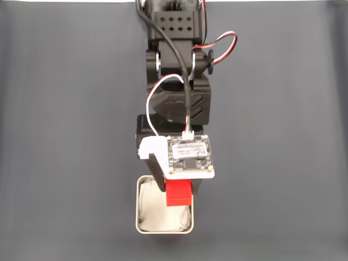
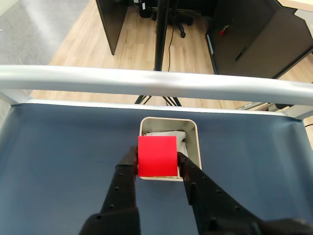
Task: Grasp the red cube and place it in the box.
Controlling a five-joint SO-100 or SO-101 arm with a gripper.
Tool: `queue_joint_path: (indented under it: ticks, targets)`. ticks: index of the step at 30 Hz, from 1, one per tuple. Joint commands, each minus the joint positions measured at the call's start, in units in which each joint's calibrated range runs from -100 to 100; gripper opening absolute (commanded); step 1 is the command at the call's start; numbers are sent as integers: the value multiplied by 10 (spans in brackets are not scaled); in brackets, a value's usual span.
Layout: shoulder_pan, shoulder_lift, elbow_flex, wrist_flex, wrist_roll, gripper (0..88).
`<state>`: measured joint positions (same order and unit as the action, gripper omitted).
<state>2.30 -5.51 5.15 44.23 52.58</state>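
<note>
**Red cube clamped in the end effector above the box**

In the fixed view, the end effector [image 1: 178,191] is mostly hidden under the wrist's white circuit board [image 1: 190,156], yet the red cube [image 1: 179,193] sticks out just below that board, caught at the tip. A dark finger [image 1: 159,175] presses the cube's left face as this view shows it. The box [image 1: 142,185] lies directly beneath the end effector, its white crinkled lining showing to the cube's left and below it; the cube overlaps the box's upper right part. Whether the cube touches the lining cannot be told. The black arm [image 1: 176,81] reaches straight down the picture from the top edge, stretched out over the dark blue-grey surface [image 1: 65,136], with red, white and black wires looping beside its joints.

In the wrist view, both black fingers [image 2: 126,171] rise from the bottom edge and close on the cube [image 2: 157,155] from either side, spread only as wide as the cube itself. The box [image 2: 193,142] sits just beyond and under the cube, its rim visible around the cube's top and right. Past the surface runs a silver rail [image 2: 146,82], then a wooden floor [image 2: 63,44]
</note>
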Motion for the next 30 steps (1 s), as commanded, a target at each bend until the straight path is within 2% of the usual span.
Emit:
queue_joint_path:
  ticks: [1, 30]
  targets:
    - [13, 6, -39, -20, -1, 55]
    - [30, 57, -48, -41, 5, 55]
